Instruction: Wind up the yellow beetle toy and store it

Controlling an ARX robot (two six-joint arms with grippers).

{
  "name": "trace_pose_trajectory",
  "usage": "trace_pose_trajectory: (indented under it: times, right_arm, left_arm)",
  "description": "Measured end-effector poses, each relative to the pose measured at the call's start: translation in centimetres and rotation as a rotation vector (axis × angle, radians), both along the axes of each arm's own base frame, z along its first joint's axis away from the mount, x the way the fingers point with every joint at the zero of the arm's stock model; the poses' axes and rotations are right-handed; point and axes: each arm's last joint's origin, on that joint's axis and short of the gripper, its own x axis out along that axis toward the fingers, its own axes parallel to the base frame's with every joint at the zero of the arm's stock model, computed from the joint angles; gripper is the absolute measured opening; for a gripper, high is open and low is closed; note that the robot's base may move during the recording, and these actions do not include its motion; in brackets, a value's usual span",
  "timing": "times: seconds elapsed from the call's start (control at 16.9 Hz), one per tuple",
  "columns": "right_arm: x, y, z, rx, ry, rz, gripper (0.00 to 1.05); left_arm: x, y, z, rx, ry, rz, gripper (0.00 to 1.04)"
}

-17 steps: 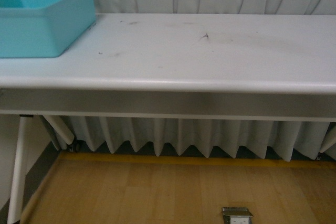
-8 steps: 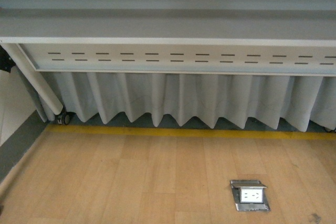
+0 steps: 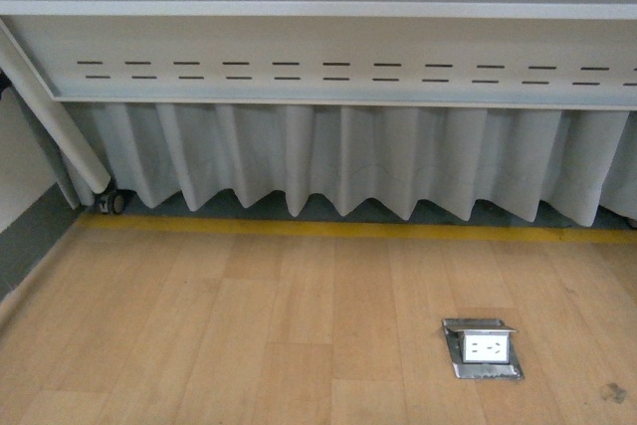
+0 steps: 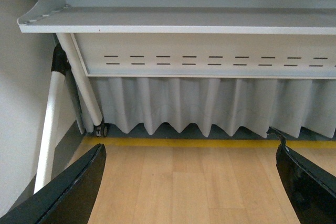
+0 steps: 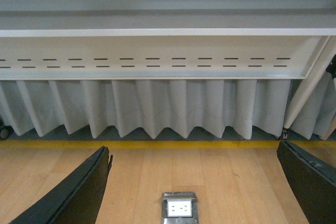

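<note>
Front view shows no yellow beetle toy; it appears in no picture. Only the table [image 3: 318, 7] front edge, a pleated curtain [image 3: 338, 161], wooden floor [image 3: 249, 325] and a floor socket [image 3: 483, 348] show. The left gripper [image 4: 189, 192] and right gripper [image 5: 191, 187] hang spread and empty. With the tabletop unseen, any reach risks missing the toy.

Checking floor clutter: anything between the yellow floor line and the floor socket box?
Bare wood floor only, between the yellow line and the socket box; front and right wrist views both show it.
</note>
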Motion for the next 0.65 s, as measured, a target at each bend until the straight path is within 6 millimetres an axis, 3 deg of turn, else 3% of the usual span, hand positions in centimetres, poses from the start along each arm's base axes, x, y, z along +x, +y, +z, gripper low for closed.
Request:
trace_pose_trajectory:
  times: [0.65]
  right_arm:
    - [0.00,0.00,0.00,0.000,0.000,0.000,0.98]
  left_arm:
    - [0.00,0.00,0.01,0.000,-0.001,0.000,0.98]
